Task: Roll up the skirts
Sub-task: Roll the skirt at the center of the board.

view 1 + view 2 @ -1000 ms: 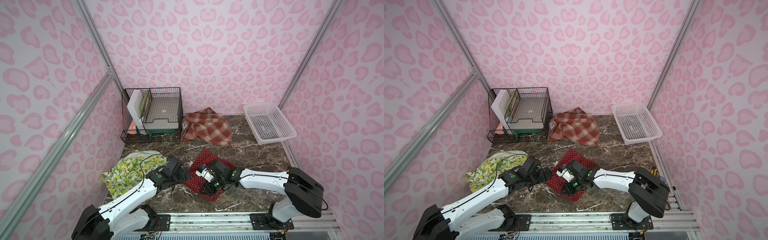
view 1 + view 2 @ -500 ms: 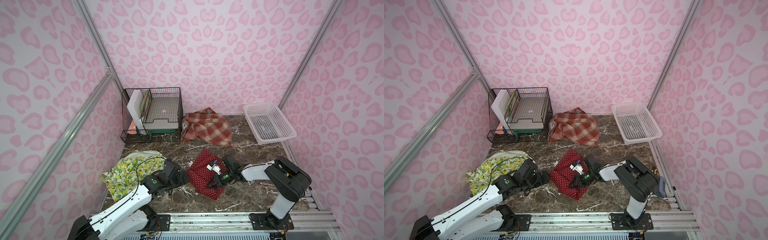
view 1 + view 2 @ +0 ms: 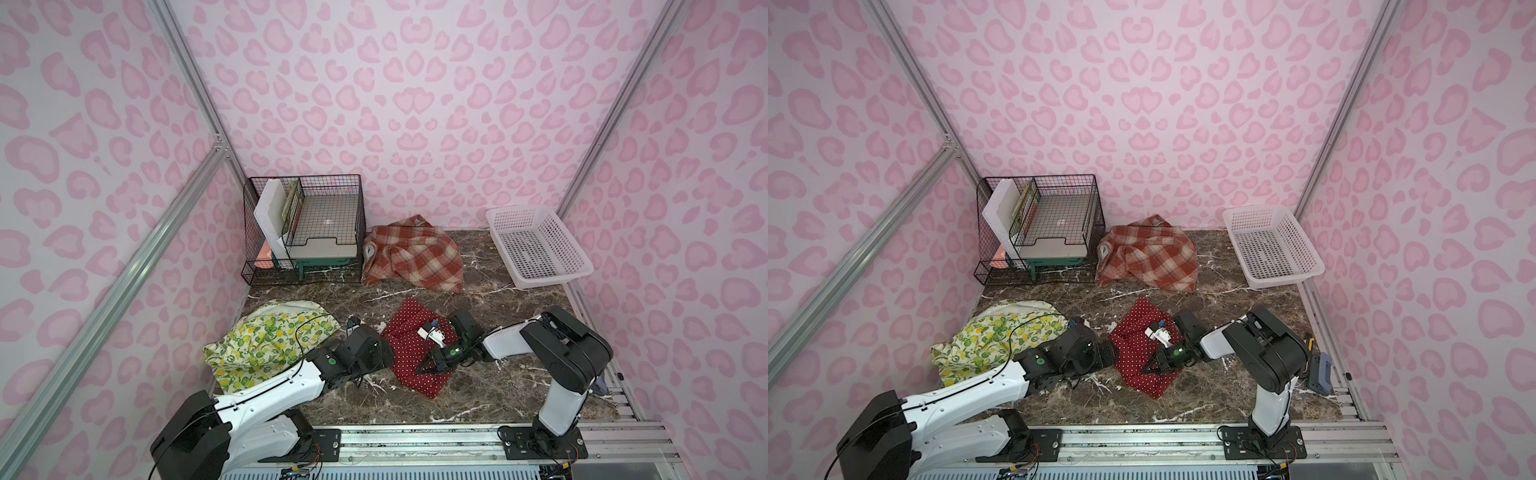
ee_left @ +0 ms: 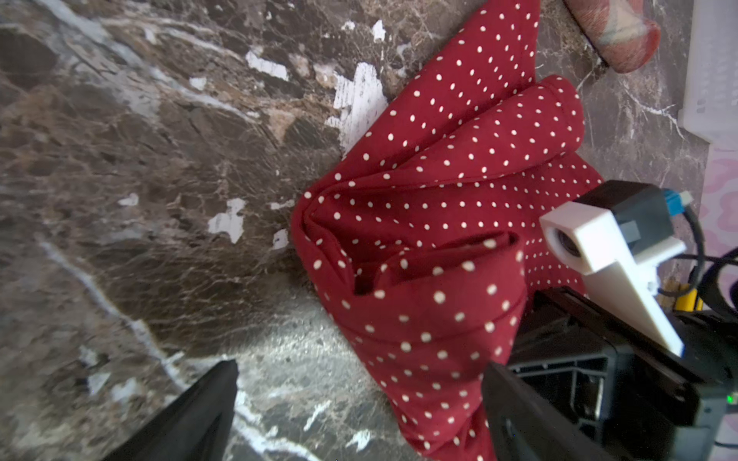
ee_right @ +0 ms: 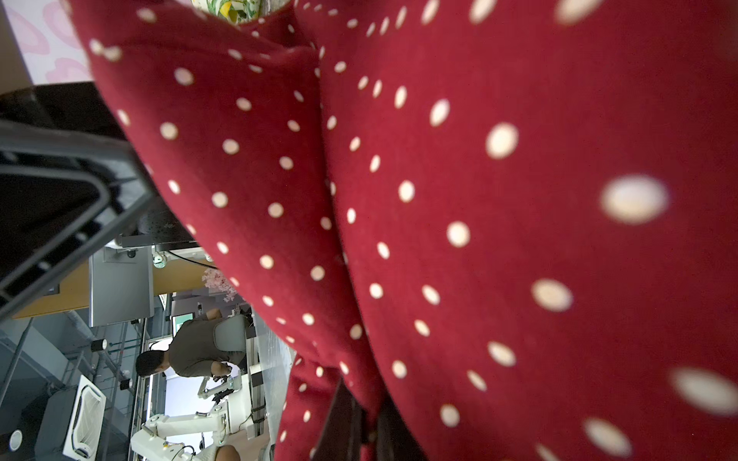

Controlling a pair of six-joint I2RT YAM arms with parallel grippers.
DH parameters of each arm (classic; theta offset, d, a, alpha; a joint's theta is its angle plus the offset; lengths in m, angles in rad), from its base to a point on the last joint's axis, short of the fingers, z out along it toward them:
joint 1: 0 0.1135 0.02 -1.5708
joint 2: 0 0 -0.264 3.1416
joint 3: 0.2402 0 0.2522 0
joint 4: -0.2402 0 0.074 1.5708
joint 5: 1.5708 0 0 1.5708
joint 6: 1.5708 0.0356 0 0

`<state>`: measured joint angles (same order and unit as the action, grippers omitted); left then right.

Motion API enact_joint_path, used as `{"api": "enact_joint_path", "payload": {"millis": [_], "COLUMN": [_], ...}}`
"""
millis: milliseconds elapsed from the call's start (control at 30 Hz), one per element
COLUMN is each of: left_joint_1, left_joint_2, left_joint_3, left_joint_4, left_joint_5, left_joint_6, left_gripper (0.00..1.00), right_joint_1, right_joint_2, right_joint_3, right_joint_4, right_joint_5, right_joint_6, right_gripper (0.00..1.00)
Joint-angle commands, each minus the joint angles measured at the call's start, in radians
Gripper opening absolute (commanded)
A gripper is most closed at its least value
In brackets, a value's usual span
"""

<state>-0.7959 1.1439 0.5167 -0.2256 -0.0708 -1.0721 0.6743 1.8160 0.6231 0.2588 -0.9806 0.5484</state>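
Polka-dot skirt (image 3: 405, 332): middle of the marble table (image 3: 490, 291), crumpled and partly folded, not yet a roll. Long axis from the far side toward the rail, near corner skewed a little to the right.
Right gripper (image 3: 422, 368): lying on top of the skirt, reaching in from the right, tips aimed left and toward the rail. Closed on a fold of the red cloth, which shows between the fingers (image 5: 339, 431) in the right wrist view.
Left gripper (image 3: 386, 353): spread wide, holding nothing. Just beside the skirt's left edge and facing it.
Left wrist view: one finger (image 4: 191, 419) over bare marble, the other hard by the cloth. Contact impossible to tell.
Key relation: skirt between the two grippers, with its left edge free and nearest the left gripper.
Next move, as judged: a short reach rightward with the left gripper, then closing on that free edge. Rolling probably along the long axis.
Risk, as judged: thin loose cloth — apt to slip or unfold under a one-sided pull.
Lemon skirt (image 3: 266, 345): heaped at the left beside the left arm, unrolled.
Plaid skirt (image 3: 415, 253): heaped at the back, well apart from both grippers, unrolled.
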Motion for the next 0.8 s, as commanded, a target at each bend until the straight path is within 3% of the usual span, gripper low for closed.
{"api": "enact_joint_path", "payload": {"millis": [0,133,233,333,400,467,533,667,767], "left_joint_1": [0.001,0.004,0.016,0.016,0.016,0.018,0.018,0.019,0.019], "left_joint_2": [0.062,0.156,0.222,0.255,0.258,0.256,0.258,0.274,0.288], "left_joint_3": [-0.014,-0.020,-0.013,-0.005,-0.001,0.019,0.041,0.066,0.070], "left_joint_4": [0.149,0.182,0.198,0.198,0.180,0.118,0.064,0.014,0.012], "left_joint_5": [-0.011,-0.027,-0.022,-0.024,-0.052,-0.102,-0.140,-0.159,-0.139], "left_joint_6": [-0.015,-0.036,-0.031,-0.028,-0.016,-0.003,0.003,0.013,0.020], "left_gripper": [0.98,0.89,0.71,0.59,0.43,0.19,0.04,0.00,0.00], "right_joint_1": [0.000,-0.005,-0.007,-0.007,-0.007,-0.009,-0.009,-0.007,0.006], "right_joint_2": [0.009,-0.007,-0.005,-0.001,-0.005,-0.014,-0.024,-0.084,-0.168], "right_joint_3": [0.001,0.000,-0.001,-0.003,-0.005,-0.006,-0.006,0.002,0.028], "right_joint_4": [-0.071,-0.079,-0.081,-0.087,-0.098,-0.121,-0.151,-0.244,-0.369], "right_joint_5": [0.094,0.094,0.099,0.105,0.111,0.125,0.153,0.249,0.402], "right_joint_6": [-0.030,-0.030,-0.028,-0.031,-0.035,-0.045,-0.051,-0.074,-0.097], "right_gripper": [0.00,0.00,0.00,0.00,0.00,0.00,0.05,0.31,0.41]}}
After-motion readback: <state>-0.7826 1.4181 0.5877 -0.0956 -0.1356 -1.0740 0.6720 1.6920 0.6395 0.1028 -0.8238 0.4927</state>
